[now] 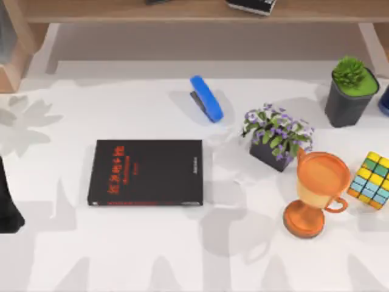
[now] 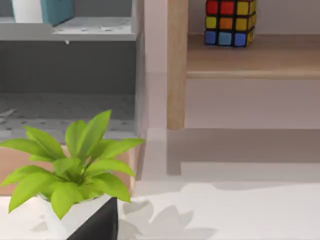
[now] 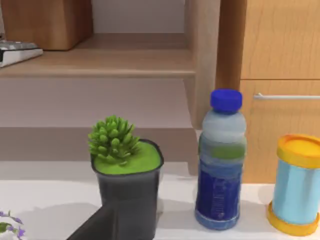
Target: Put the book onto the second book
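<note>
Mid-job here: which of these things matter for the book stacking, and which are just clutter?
Job: black book, mid-table; teal book, up on a grey shelf. The left arm sits at the table's left edge.
Clutter: stapler, flowering plant, potted plant, trophy, puzzle cube, bottle, yellow-lidded can.

left arm (image 1: 7, 204): a black, matte shape at the left edge of the worktop in the top view, narrow at the far end and wider near the viewer; no cables, screws or markings can be seen on it.
left wrist view, body part (image 2: 97, 224): a plain black wedge with a straight slanted edge.
right wrist view, body part (image 3: 97, 225): a dark grey-black slanted bar, smooth, without markings.
</note>
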### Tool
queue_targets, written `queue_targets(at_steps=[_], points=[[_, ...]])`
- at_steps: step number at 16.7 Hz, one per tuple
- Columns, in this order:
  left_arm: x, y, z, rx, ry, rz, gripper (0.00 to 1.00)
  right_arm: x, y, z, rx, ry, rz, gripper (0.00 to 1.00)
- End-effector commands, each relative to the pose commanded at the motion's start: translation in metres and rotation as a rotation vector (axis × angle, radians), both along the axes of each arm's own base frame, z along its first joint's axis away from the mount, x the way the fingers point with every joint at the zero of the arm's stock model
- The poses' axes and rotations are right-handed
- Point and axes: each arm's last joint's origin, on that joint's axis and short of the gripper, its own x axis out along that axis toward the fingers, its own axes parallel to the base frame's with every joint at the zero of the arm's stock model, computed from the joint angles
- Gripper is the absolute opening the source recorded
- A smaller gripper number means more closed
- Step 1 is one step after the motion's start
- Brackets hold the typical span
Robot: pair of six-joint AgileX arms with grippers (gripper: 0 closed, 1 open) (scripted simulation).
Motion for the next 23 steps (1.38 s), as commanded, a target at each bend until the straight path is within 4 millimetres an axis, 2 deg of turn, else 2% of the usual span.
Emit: queue_targets(at_steps=[3,5,8,11,14,17,20,23], points=[[0.000,0.000,0.003,0.000,-0.004,0.000,1.00,0.000,0.000,0.000,0.000,0.000,0.000,1.00],[0.001,0.001,0.018,-0.001,-0.021,-0.001,1.00,0.000,0.000,0.000,0.000,0.000,0.000,1.00],[0.008,0.005,0.056,-0.002,-0.051,-0.004,1.00,0.000,0.000,0.000,0.000,0.000,0.000,1.00],[0.032,0.012,0.103,-0.001,-0.066,-0.006,1.00,0.000,0.000,0.000,0.000,0.000,0.000,1.00],[0.079,0.028,0.145,-0.002,-0.063,-0.008,1.00,0.000,0.000,0.000,0.000,0.000,0.000,1.00],[0.145,0.055,0.167,-0.005,-0.046,-0.009,1.00,0.000,0.000,0.000,0.000,0.000,0.000,1.00],[0.216,0.091,0.163,-0.011,-0.025,-0.011,1.00,0.000,0.000,0.000,0.000,0.000,0.000,1.00],[0.274,0.130,0.138,-0.017,-0.005,-0.013,1.00,0.000,0.000,0.000,0.000,0.000,0.000,1.00]])
